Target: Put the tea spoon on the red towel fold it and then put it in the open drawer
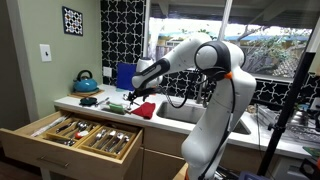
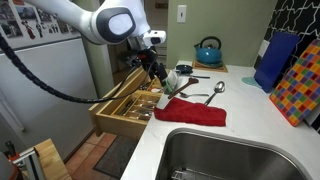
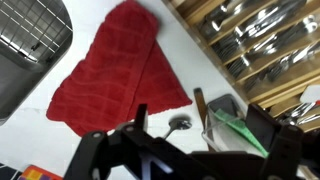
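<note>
The red towel lies spread flat on the white counter; it shows in both exterior views. A small metal spoon lies on the counter just off the towel's edge, its handle running under my gripper. My gripper is open and empty, hovering above the spoon and a clear container with something green in it. In both exterior views the gripper hangs above and behind the towel.
The drawer holds several pieces of cutlery in wooden dividers. A larger metal spoon lies behind the towel. A teal kettle stands at the back. The sink is beside the towel.
</note>
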Robot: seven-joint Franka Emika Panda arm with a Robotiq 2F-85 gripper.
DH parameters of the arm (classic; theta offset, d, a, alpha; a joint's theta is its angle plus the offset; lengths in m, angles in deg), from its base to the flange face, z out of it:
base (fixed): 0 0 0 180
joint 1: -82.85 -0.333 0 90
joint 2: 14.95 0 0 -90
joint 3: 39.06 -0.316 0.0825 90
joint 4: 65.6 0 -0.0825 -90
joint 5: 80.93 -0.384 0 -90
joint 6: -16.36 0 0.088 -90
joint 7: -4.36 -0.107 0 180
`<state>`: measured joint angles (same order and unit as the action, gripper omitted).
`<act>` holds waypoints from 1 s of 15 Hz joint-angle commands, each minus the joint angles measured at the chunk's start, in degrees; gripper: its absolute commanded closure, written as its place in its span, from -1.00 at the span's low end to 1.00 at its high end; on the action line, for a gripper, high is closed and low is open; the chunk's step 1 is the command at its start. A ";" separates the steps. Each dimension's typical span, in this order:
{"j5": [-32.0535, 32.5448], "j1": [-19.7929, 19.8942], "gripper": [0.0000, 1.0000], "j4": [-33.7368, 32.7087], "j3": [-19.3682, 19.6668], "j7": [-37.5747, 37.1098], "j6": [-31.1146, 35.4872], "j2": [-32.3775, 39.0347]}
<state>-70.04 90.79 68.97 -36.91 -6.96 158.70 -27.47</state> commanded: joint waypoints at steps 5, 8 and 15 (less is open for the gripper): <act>12.15 -0.58 -1.00 -24.58 1.60 -30.87 -1.68 22.70; 13.33 -3.00 -1.00 -29.36 5.20 -39.58 -1.90 27.96; 9.65 -4.05 -1.00 -31.00 7.00 -37.96 -1.51 30.34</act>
<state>-58.11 88.01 39.17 -31.56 -46.36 158.41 1.78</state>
